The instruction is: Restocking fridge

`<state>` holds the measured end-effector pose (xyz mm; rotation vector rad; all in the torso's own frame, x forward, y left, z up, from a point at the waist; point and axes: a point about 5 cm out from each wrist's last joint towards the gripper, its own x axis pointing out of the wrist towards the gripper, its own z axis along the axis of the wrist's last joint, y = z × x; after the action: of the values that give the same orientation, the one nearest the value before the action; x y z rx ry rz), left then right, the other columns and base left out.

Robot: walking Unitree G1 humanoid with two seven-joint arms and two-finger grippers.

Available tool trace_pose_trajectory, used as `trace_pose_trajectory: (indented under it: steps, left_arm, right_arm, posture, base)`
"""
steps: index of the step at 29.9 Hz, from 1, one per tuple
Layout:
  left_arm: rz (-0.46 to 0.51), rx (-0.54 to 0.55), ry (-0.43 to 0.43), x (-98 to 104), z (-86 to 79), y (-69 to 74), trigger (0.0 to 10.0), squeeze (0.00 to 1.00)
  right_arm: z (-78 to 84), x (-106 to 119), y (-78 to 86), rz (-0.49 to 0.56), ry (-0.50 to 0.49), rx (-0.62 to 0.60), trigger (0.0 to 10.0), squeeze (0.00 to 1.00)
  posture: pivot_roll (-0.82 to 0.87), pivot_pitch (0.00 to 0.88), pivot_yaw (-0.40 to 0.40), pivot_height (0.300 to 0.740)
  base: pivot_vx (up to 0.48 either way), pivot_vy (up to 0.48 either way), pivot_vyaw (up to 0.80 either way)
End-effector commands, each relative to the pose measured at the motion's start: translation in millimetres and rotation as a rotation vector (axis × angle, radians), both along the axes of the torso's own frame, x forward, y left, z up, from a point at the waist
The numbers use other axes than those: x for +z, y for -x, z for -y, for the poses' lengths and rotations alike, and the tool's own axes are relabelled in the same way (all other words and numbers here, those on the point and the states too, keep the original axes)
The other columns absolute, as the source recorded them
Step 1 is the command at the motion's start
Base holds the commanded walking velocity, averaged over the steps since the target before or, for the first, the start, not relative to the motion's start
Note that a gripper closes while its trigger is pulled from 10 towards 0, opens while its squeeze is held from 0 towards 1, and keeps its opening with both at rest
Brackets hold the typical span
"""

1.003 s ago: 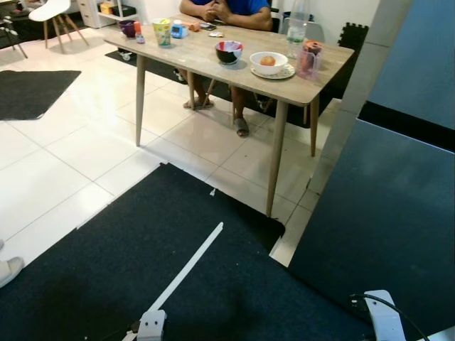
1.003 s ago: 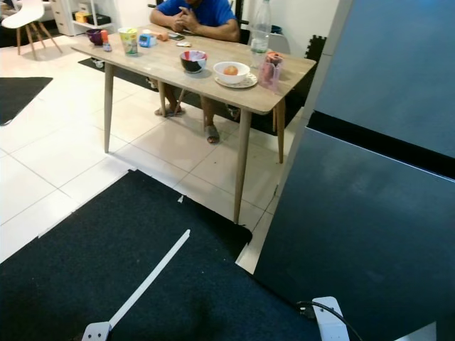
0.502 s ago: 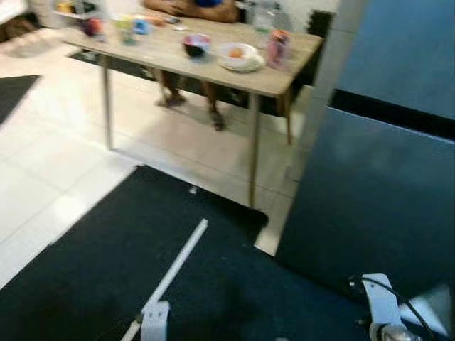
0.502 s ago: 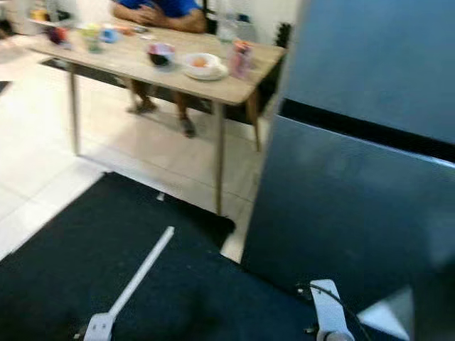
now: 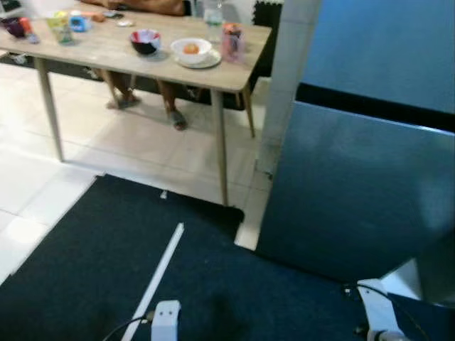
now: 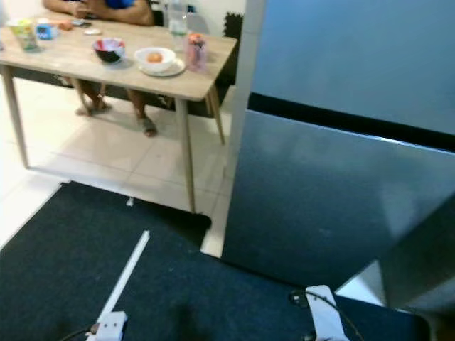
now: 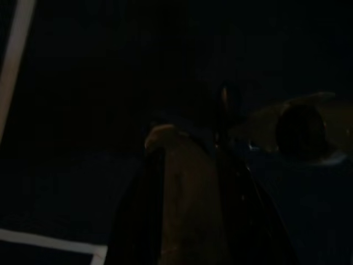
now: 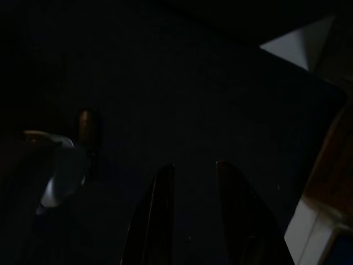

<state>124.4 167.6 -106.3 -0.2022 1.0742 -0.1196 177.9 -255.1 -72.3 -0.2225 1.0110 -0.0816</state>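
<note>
While both arms hang low at the frame's lower edge, the left arm (image 5: pixel 166 320) and right arm (image 5: pixel 377 316) show as silver wrist ends over the dark mat (image 5: pixel 142 270), neither reaching toward anything. Left hand (image 7: pixel 190 165), wrist view: very dark; the fingers stand apart pointing down at the mat, with a brownish thing between them. Right hand (image 8: pixel 190 182), wrist view: two black fingers (image 8: pixel 160 221) with a narrow gap between them, released, nothing held, pointing down at the mat with a bright wedge of floor beyond.

A white tape line (image 5: pixel 162 266) runs across the mat ahead of the left arm. The fridge (image 6: pixel 341 142) stands just ahead on the robot's right, its grey doors closed, a dark seam between upper and lower door. To its left is the wooden counter (image 5: pixel 106 53) on pale tile floor (image 5: pixel 43 192), carrying a dark bowl (image 5: pixel 145 41), a white bowl (image 5: pixel 190 50) with an orange item on a plate, a clear bottle (image 5: pixel 212 13), a pink-topped container (image 5: pixel 232 41) and small cups at the far end. A person (image 6: pixel 106 8) sits behind the counter, feet (image 5: pixel 178 121) visible beneath.
</note>
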Motion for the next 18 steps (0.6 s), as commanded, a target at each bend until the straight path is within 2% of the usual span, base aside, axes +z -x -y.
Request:
trace_pose_trajectory:
  steps: [1, 8, 18]
  left_arm:
    - [-0.020, -0.017, 0.003, -2, 1.3, 5.3, 10.0, 0.00]
    - [-0.032, -0.019, -0.002, -3, 2.2, 9.6, 10.0, 0.00]
    - [-0.041, -0.003, -0.007, -4, 5.4, 9.2, 10.0, 0.00]
  right_arm:
    - [1.2, 0, 2.0, -0.006, 0.006, 0.008, 10.0, 0.00]
    - [0.9, 0, 0.0, 0.006, 0.007, 0.010, 10.0, 0.00]
    - [-0.3, 7, -13.7, 0.062, -0.003, 0.010, 10.0, 0.00]
  posture:
    - [0.01, 0.026, -0.035, 0.740]
    - [0.01, 0.026, -0.035, 0.740]
    - [0.01, 0.026, -0.035, 0.740]
  base:
    - [0.352, 0.000, 0.00]
    - [0.353, 0.000, 0.00]
    - [0.307, 0.000, 0.00]
